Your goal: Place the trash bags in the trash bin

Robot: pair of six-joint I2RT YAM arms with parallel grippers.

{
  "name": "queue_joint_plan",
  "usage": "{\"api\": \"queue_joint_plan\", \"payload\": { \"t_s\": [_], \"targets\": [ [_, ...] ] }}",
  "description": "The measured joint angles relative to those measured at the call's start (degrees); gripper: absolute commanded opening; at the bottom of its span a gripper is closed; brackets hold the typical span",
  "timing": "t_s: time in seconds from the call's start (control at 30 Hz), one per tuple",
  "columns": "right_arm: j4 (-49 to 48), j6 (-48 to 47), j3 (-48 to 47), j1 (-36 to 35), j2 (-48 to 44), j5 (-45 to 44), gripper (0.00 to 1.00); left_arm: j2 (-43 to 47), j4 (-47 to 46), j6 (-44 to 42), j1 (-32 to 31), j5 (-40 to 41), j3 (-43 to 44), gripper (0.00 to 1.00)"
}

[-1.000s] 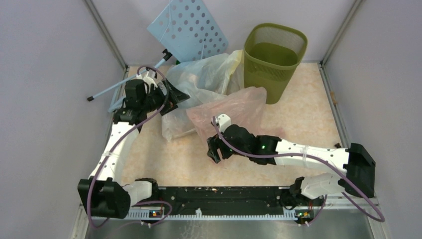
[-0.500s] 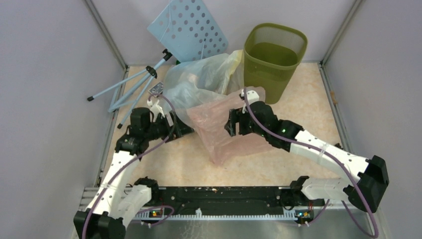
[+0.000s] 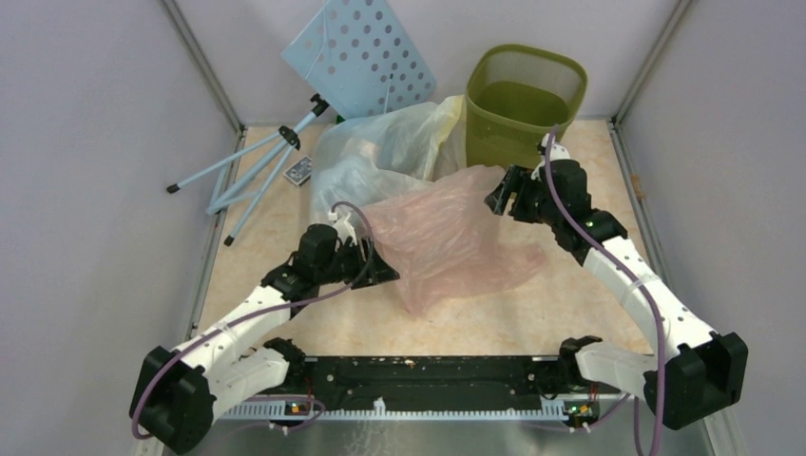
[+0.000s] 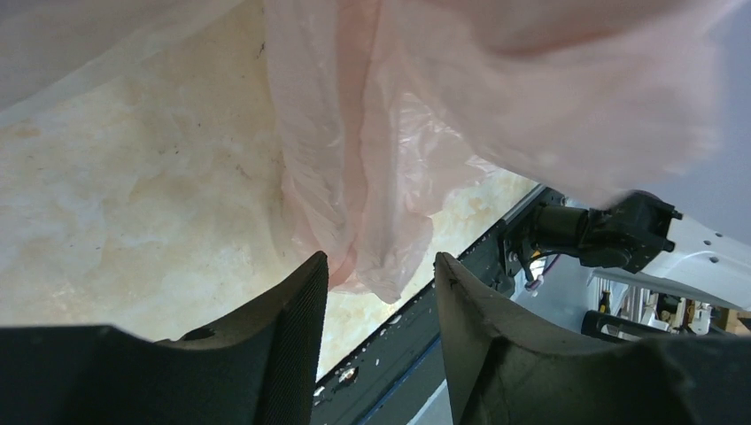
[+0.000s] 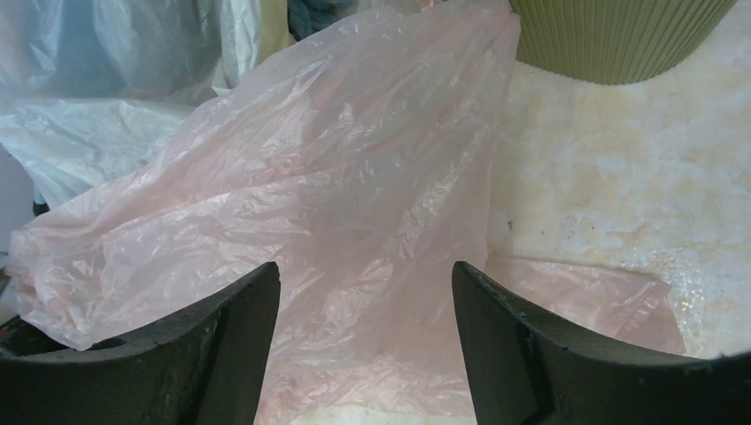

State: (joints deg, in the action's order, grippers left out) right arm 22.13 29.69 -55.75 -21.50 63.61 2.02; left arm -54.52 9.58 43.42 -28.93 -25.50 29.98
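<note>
The pale pink-beige trash bag (image 3: 447, 237) lies spread on the table's middle. Clear-whitish and yellowish trash bags (image 3: 390, 142) are heaped behind it, against the olive-green mesh trash bin (image 3: 523, 104) at the back right. My left gripper (image 3: 377, 268) is open and empty at the pink bag's left edge. In the left wrist view, the gripper (image 4: 379, 292) has the pink bag (image 4: 372, 177) hanging just ahead of it. My right gripper (image 3: 502, 197) is open and empty at the bag's far right corner, beside the bin's base. In the right wrist view, the gripper (image 5: 365, 292) is over the pink bag (image 5: 336, 204), with the bin (image 5: 620, 35) at the top right.
A blue perforated board (image 3: 361, 52) on a pale blue tripod stand (image 3: 257, 161) stands at the back left. A small grey object (image 3: 299, 171) lies by the tripod. Metal rails and grey walls close in both sides. The black base rail (image 3: 428, 370) runs along the front.
My left arm came from the back left by the tripod to the pink bag's left edge. My right arm swung from front centre to beside the bin. The pink bag lies about as it did.
</note>
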Motion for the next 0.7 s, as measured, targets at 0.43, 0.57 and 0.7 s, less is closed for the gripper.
{"api": "queue_joint_plan", "payload": {
  "t_s": [0.43,0.57,0.7],
  "targets": [
    [-0.46,1.86,-0.24,1.46,2.8,-1.53,0.68,-5.31,-11.87,1.29,-1.62,4.22,-4.55,0.0],
    [-0.37,1.29,-0.33,1.7,2.78,-5.7,0.67,-5.92,-3.43,-1.66,-1.33,8.48,-0.44,0.0],
    [0.59,0.59,-2.47,1.77,2.78,-12.04,0.68,-6.4,5.95,-5.51,0.83,10.54,5.51,0.0]
  ]
}}
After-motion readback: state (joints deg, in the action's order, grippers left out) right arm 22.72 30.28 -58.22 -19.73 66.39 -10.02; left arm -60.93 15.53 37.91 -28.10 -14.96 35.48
